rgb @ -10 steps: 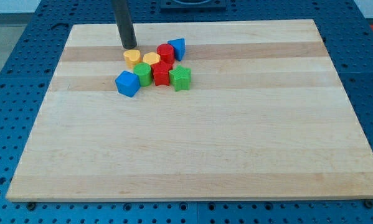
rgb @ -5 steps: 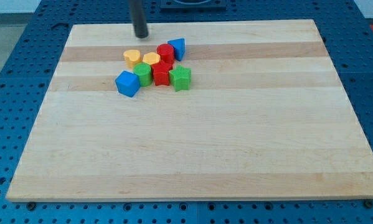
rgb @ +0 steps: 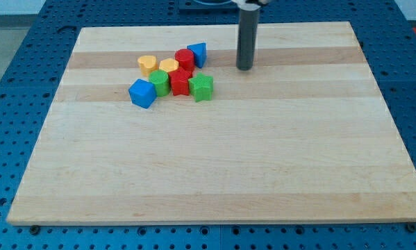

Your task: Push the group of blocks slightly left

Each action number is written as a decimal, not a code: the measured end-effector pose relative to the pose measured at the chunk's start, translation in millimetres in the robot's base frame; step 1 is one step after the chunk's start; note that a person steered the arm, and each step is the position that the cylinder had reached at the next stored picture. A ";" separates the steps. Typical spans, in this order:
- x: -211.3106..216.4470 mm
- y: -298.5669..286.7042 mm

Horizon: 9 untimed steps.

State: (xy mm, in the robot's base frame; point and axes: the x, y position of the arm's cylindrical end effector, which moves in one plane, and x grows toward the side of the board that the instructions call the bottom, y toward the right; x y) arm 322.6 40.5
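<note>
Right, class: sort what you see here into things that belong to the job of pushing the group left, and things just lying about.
Belongs to the job:
my tip, apart from the blocks, to the group's right
blue cube
blue block
two yellow blocks
two red blocks
two green blocks

Just lying about:
nothing; only the wooden board

rod: top cut off by view's top | red block: shape unclear
</note>
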 end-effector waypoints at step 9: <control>27.2 -90.5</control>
State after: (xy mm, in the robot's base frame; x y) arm 349.8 -50.1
